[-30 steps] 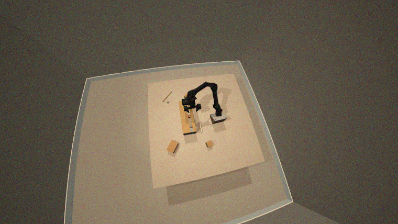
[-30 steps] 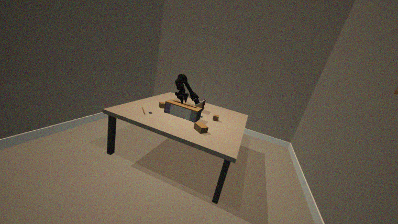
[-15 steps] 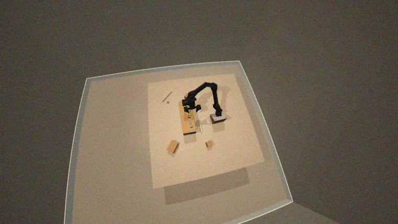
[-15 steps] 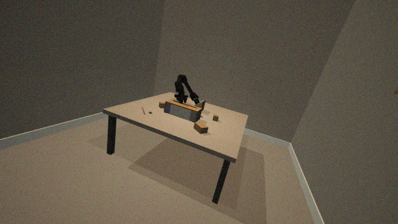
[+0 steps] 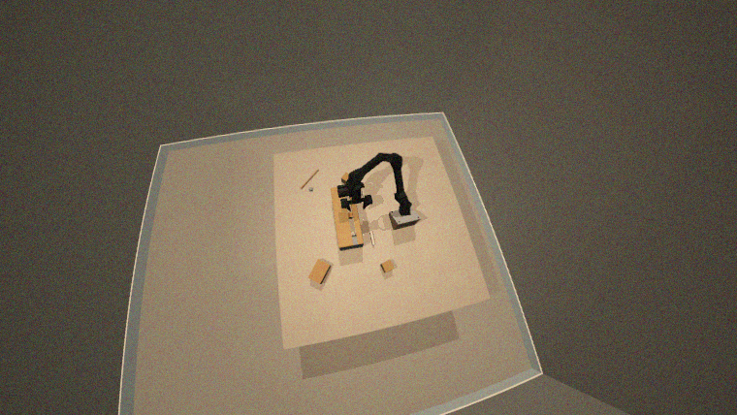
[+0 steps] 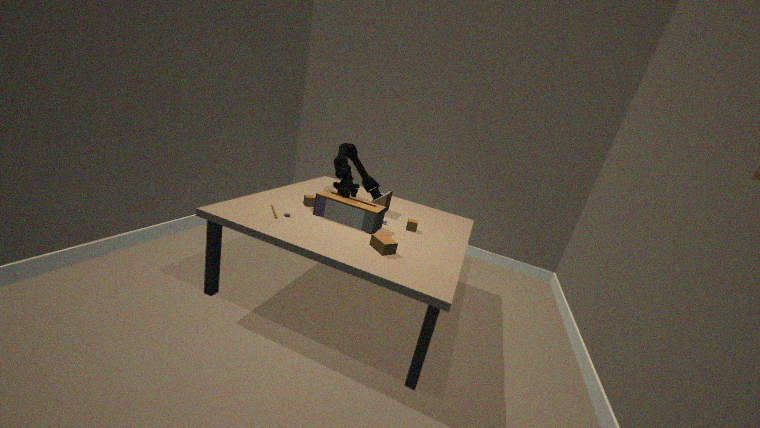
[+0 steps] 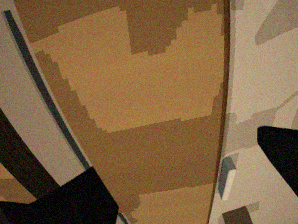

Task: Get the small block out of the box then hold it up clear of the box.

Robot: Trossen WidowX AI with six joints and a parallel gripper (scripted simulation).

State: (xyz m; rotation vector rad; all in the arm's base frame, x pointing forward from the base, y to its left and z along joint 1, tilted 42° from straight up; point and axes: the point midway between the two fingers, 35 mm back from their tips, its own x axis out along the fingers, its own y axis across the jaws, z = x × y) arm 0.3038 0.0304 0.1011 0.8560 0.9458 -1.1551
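The box (image 5: 342, 229) (image 6: 343, 216) is long and low, with a wooden top, a lengthwise slot and a clear front. It stands upright near the middle of the table. In the wrist view a wooden panel (image 7: 150, 90) of it fills the middle. My gripper (image 5: 355, 206) (image 6: 346, 193) (image 7: 192, 148) is open and empty. It points down over the box's far part in the top view, with one finger on each side of the box's long slot-side edge. I cannot make out the small block; the arm, top and shadows hide much of the box's inside.
A larger wooden block (image 5: 319, 271) (image 6: 383, 244) and a smaller one (image 5: 387, 266) (image 6: 412, 224) stand beyond the box's near end. Another block (image 5: 344, 176) (image 6: 308, 200) is at its far end. A thin stick (image 5: 309, 178) (image 6: 273, 211), a small grey piece (image 5: 310, 189) (image 6: 287, 215) and a pale bar (image 5: 371, 238) (image 7: 227, 178) lie nearby.
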